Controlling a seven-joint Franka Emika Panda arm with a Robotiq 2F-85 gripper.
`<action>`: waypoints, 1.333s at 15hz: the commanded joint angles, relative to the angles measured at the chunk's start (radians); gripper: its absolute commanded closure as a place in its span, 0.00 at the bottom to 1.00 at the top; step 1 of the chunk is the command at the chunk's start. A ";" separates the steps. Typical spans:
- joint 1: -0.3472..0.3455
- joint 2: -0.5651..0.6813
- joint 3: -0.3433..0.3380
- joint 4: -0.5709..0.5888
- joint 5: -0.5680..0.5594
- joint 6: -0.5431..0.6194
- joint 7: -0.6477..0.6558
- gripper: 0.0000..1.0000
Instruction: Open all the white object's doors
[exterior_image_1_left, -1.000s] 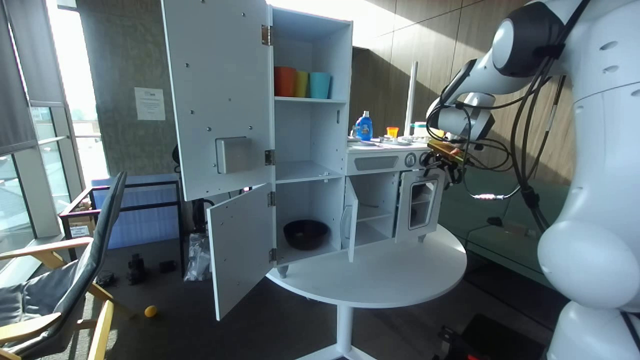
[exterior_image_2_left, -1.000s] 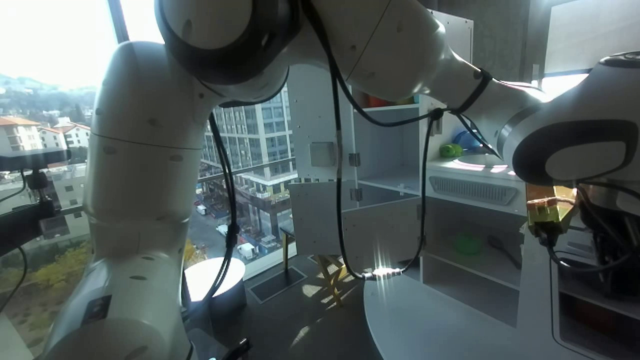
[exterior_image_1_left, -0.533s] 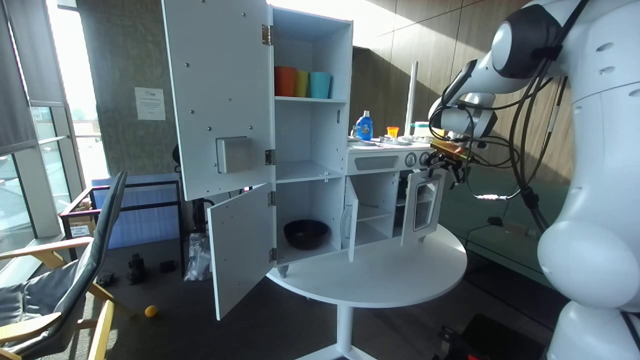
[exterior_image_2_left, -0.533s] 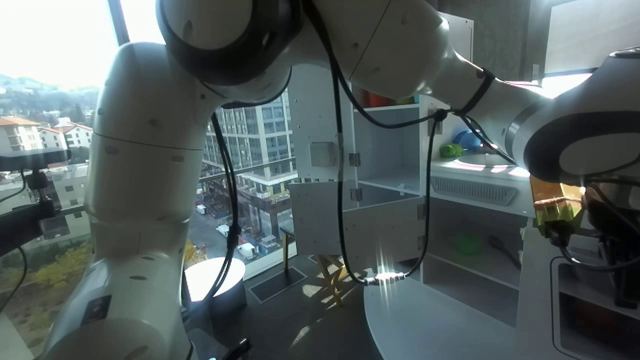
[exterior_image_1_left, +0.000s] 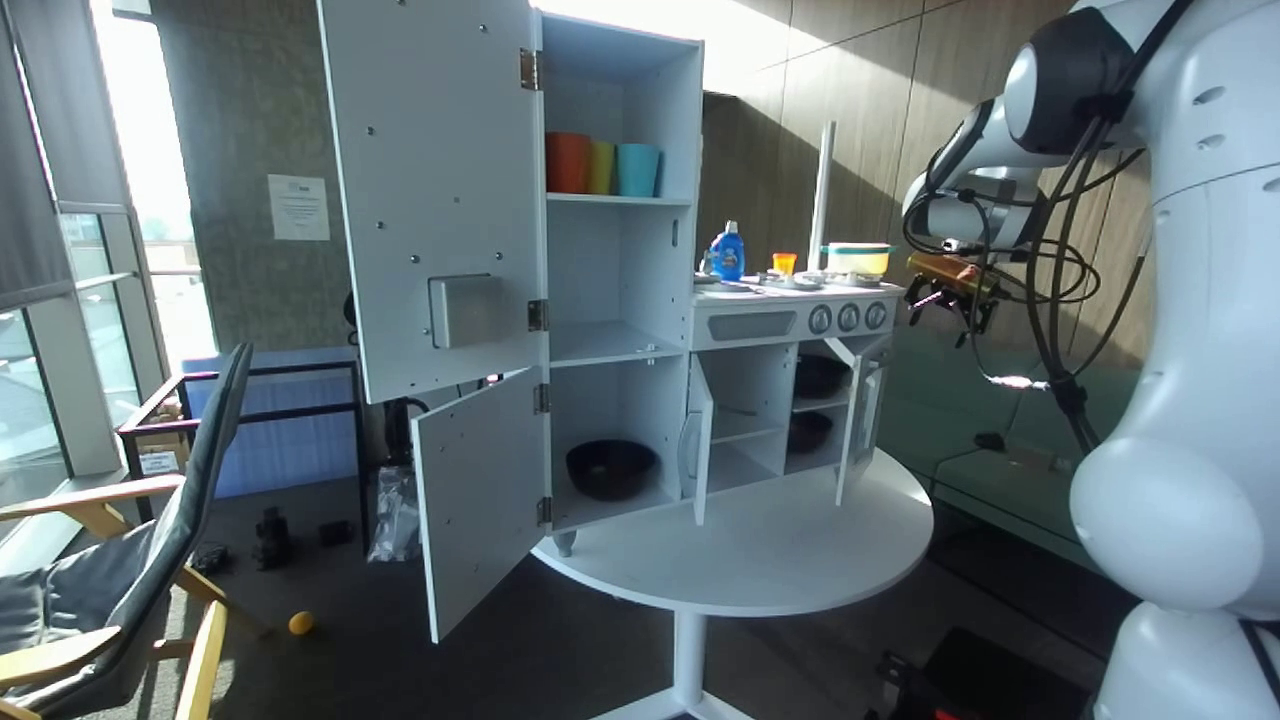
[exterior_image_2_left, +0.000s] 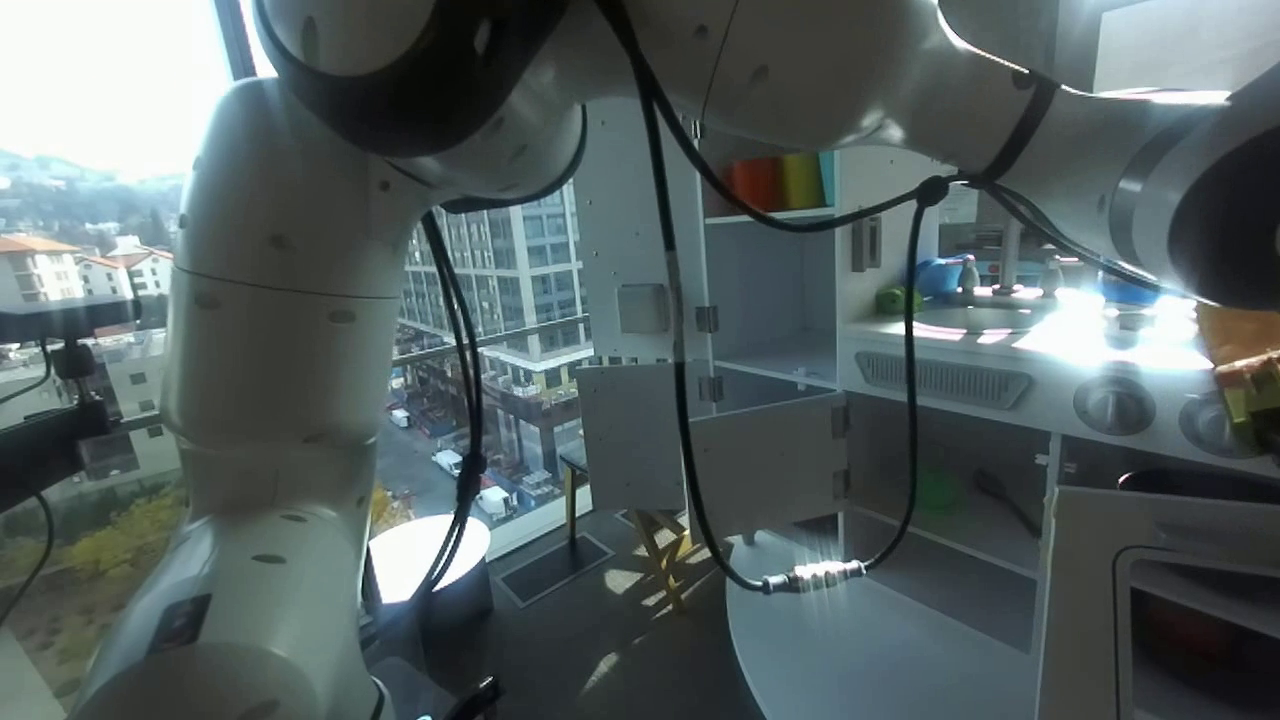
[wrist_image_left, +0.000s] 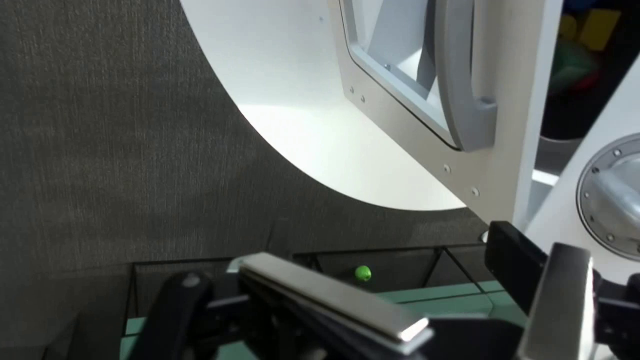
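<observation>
four doors (exterior_image_1_left: 440, 190) stand open on the toy kitchen (exterior_image_1_left: 690, 240), atop the round table (exterior_image_1_left: 760, 570): upper fridge door (exterior_image_1_left: 440, 200), lower fridge door (exterior_image_1_left: 485, 500), cabinet door (exterior_image_1_left: 704, 440) and oven door (exterior_image_1_left: 856, 425). the gripper (wrist_image_left: 460, 300), fingers (wrist_image_left: 330, 295) spread wide, hangs near the oven door, apart from it. three cups (exterior_image_1_left: 601, 167) stand on an upper shelf (exterior_image_1_left: 620, 200); a dark bowl (exterior_image_1_left: 612, 470) sits well below them.

Nothing is legible. In an exterior view, left of the toy kitchen (exterior_image_1_left: 655, 275), a paper notice (exterior_image_1_left: 298, 207) on the grey wall (exterior_image_1_left: 260, 110) is too small to make out. Lower on that side, a white label (exterior_image_1_left: 159, 462) on a cardboard box (exterior_image_1_left: 160, 443) is unreadable, as is the marking (exterior_image_1_left: 728, 262) on a blue bottle (exterior_image_1_left: 728, 250) standing on the toy kitchen.
</observation>
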 joint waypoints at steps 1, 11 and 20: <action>-0.001 -0.083 0.009 0.002 -0.012 0.033 -0.028 0.00; 0.142 -0.277 0.102 -0.268 -0.224 0.081 -0.234 0.00; 0.206 -0.268 0.172 -0.410 -0.274 0.167 -0.477 0.00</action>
